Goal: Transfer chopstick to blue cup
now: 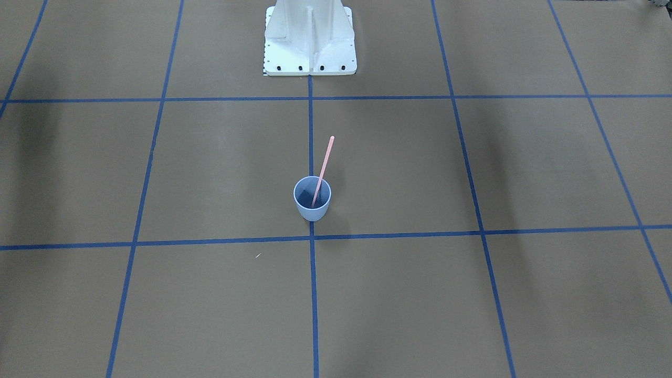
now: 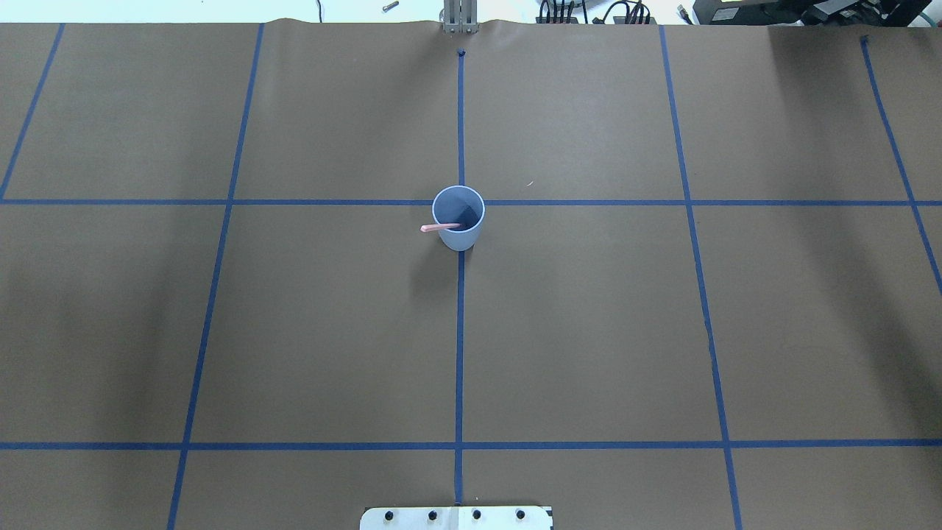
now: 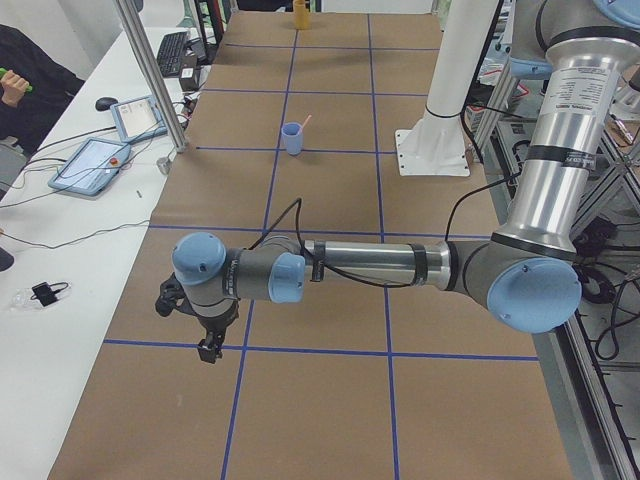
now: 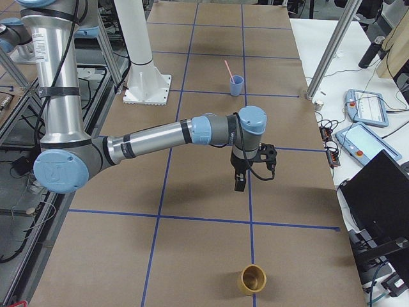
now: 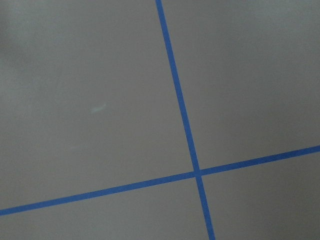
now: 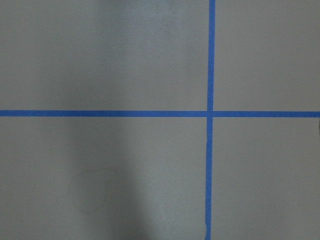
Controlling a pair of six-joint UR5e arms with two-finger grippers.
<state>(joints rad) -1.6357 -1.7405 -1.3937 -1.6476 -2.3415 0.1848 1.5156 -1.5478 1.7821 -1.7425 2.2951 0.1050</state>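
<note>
Brown paper covers the table (image 1: 472,304), marked into large squares by blue tape lines (image 1: 311,131), with the robot's white base (image 1: 310,52) bolted at the near edge. One blue cup (image 1: 312,211) stands upright on the centre line, right at a tape crossing and well out from the base. One chopstick (image 1: 323,165) stands in it: the lower end rests inside against the bottom, and the upper half sticks out over the rim, tilted toward the robot's left.

Both arms are far from the cup, one toward each end of the table. The left gripper (image 3: 208,350) hangs pointing down over the paper near a tape line; the right gripper (image 4: 239,185) hangs the same way over the opposite end. Neither has anything visible in it, but whether their fingers are spread or together I cannot tell (they show only in the side views, and each wrist camera sees just paper and one tape crossing).

One yellowish cup (image 4: 252,279) stands upright at the table's right end. Two tablets (image 4: 362,105) lie on the white bench on the far side.
</note>
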